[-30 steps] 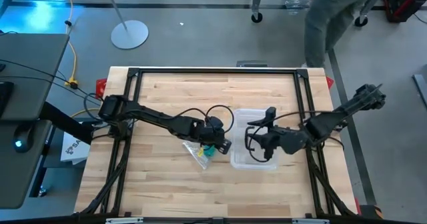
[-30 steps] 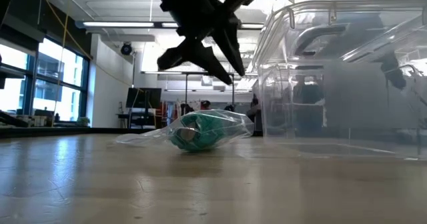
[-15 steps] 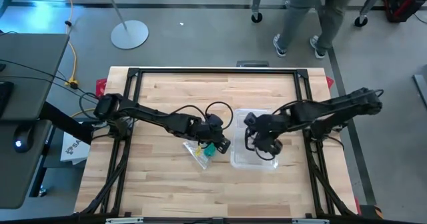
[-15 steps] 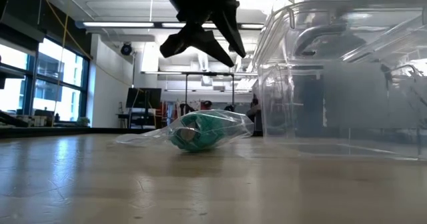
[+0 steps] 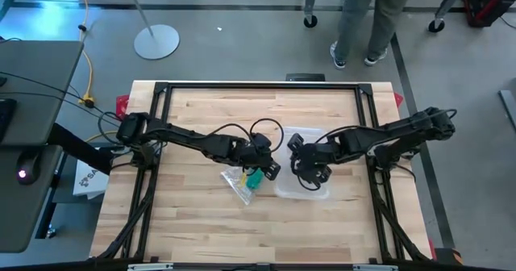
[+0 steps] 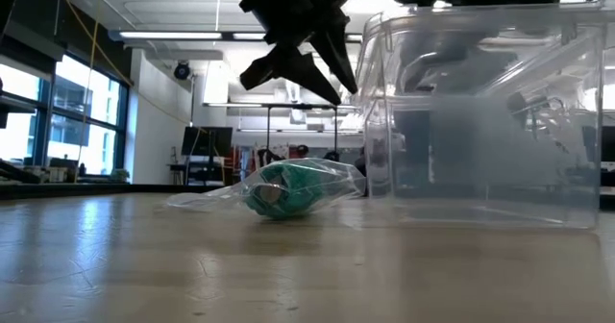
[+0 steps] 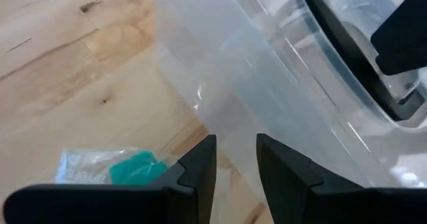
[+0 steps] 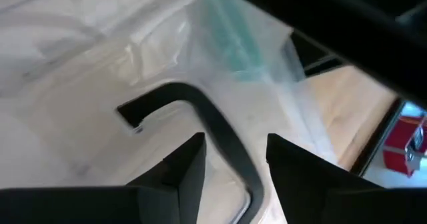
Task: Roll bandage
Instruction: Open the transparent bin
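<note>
The small green roll of bandage (image 6: 284, 190) lies on the light wooden table (image 5: 193, 231), near its middle. It is inside a crinkly clear plastic bag (image 5: 239, 184) that lies flat on the wood. In the left wrist view the green roll (image 7: 137, 169) shows through the bag.

The left gripper (image 5: 268, 168) hangs in the air just above the bag, not touching it. Its two dark fingers (image 7: 200, 171) stand a little apart with nothing between them. In the low view the left gripper (image 6: 300, 65) is up above the roll.

Just beside the bag stands a big clear plastic box (image 6: 480, 121) with a black handle (image 8: 200, 124) on its lid. The right gripper (image 5: 310, 172) is over the top of this box. Its dark fingers (image 8: 183, 167) stand on either side of the black handle with a gap, so they are open and not squeezing it yet.

Past the far end of the table a person (image 5: 367, 21) in grey trousers stands on the floor. A white lamp base (image 5: 156, 41) is on the floor too.
</note>
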`<move>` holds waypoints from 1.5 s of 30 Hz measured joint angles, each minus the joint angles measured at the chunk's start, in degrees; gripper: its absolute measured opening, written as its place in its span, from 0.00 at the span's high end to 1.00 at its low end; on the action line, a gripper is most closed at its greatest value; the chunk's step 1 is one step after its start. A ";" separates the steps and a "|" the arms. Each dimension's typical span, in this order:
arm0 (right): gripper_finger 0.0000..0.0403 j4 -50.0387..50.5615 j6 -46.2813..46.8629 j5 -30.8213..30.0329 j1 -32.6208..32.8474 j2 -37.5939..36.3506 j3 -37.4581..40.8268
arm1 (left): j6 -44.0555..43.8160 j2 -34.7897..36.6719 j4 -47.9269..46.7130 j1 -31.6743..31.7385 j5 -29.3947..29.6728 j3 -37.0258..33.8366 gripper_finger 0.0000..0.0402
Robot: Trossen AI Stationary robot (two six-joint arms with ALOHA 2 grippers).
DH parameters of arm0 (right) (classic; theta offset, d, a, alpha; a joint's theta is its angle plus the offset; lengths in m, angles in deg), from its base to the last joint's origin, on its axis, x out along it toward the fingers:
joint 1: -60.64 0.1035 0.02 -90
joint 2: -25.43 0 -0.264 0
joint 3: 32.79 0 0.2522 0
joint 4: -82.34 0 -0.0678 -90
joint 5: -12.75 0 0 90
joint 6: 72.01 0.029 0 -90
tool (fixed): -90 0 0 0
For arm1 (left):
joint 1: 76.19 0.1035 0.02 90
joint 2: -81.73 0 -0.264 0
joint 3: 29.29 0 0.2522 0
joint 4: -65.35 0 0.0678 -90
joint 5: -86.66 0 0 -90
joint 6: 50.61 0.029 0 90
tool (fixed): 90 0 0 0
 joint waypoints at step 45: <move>0.62 -22.88 21.98 -8.92 1.77 -6.48 12.12 | -0.52 -1.48 -5.76 -1.15 -3.61 0.04 0.74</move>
